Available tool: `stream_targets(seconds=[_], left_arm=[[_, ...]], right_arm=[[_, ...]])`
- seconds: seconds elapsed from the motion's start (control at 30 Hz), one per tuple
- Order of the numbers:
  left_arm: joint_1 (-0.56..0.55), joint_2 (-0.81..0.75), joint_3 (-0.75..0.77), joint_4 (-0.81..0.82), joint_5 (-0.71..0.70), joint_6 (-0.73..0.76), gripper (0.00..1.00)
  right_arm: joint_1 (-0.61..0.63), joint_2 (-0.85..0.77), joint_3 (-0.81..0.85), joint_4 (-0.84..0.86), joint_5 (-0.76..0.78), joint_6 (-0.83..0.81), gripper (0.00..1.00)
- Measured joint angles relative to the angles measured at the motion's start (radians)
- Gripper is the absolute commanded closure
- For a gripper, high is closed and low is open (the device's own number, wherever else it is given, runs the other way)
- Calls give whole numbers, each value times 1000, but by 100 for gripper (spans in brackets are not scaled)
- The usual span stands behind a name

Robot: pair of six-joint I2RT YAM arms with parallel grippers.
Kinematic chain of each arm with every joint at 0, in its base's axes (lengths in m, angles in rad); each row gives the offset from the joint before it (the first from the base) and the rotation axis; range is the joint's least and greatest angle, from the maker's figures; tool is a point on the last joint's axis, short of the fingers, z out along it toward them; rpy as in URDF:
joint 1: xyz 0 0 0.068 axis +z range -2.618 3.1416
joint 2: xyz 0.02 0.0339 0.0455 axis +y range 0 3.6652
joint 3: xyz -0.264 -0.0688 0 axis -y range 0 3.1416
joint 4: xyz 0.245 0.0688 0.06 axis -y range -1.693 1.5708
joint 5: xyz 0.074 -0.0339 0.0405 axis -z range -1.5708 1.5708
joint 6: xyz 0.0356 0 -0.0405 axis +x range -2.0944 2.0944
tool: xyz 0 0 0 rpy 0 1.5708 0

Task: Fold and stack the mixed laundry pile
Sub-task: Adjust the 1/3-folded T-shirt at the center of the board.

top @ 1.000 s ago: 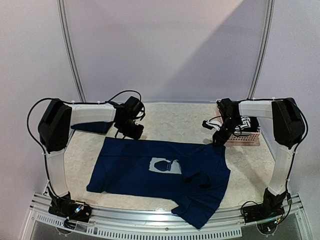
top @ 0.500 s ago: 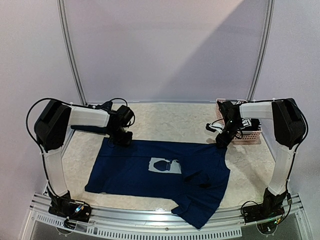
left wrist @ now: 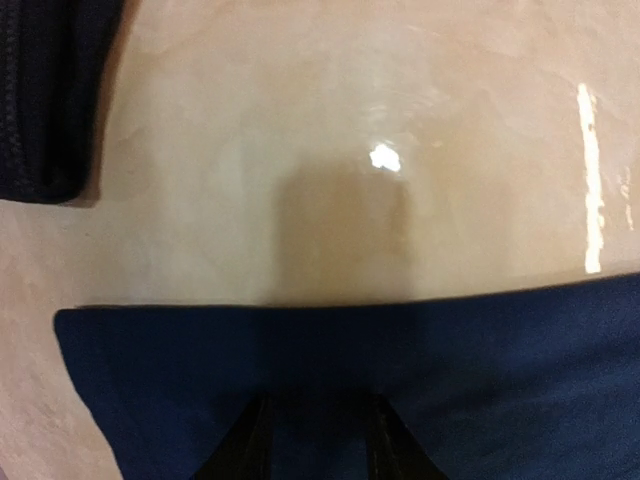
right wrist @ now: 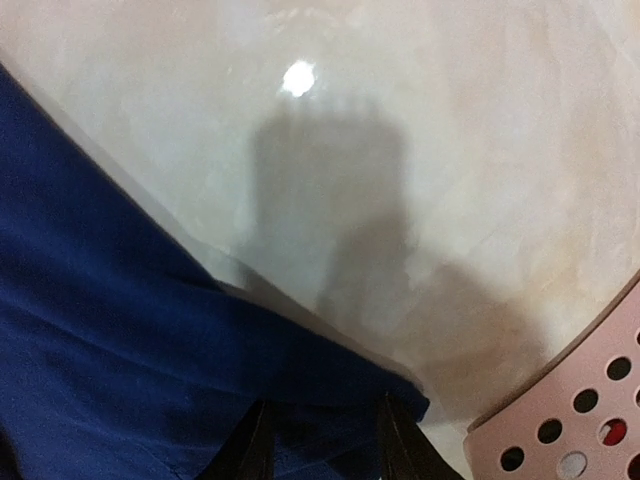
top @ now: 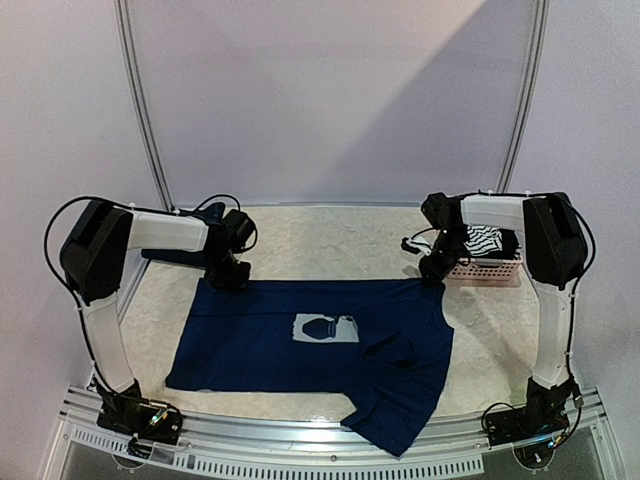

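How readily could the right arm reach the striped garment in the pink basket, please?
Probably yes: the striped garment lies uncovered in the pink basket beside the right gripper, which is part open at the navy T-shirt's edge.

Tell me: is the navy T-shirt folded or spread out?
Spread: the T-shirt lies flat across the table, print facing up.

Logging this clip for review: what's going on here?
Both arms are on the navy T-shirt, spread on the table. The left gripper sits at its far-left corner, the right gripper at its far-right corner, both down on the cloth's edge; whether they pinch it is unclear. A striped piece lies in the pink basket, and a dark garment lies at the far left.
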Motion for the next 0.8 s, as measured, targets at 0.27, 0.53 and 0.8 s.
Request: stream_targets(seconds=[0.27, 0.53, 0.8], left_arm=[[-13, -92, 37, -51, -27, 35, 65], [-210, -255, 28, -30, -26, 29, 65], [-254, -327, -95, -14, -27, -23, 65]], right_arm=[[-3, -7, 79, -58, -35, 47, 58], [88, -328, -126, -54, -138, 2, 60], [231, -251, -214, -13, -142, -65, 64]])
